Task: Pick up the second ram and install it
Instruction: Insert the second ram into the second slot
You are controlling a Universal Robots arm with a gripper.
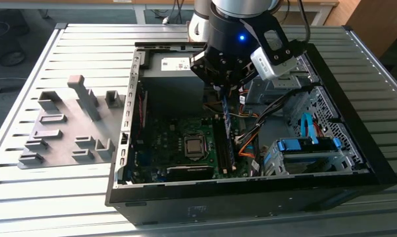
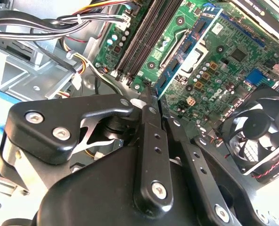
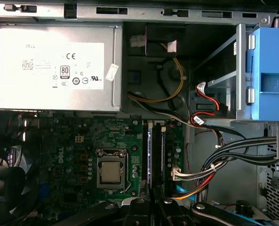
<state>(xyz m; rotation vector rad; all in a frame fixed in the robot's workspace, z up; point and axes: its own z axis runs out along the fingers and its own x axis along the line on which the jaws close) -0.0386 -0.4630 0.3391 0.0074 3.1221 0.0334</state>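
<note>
Slatted grey metal forms the tabletop. An open black case lies on it toward the edge on the exterior view's right, and a grey plate of holders sits beside the case toward the opposite edge. I hang over the middle of the case, above the motherboard.

My jaws are pinched nearly together on the ram, a thin blue-green stick that runs on from my fingers toward the board. It stands on edge over the long black slots, just beside the socket on the exterior view's right. Whether its lower edge touches a slot I cannot tell.

Beyond the slots, toward the tabletop's far edge, sits the grey power supply. A fan sits at the board's edge, and bundled cables pass near a blue drive bracket.
</note>
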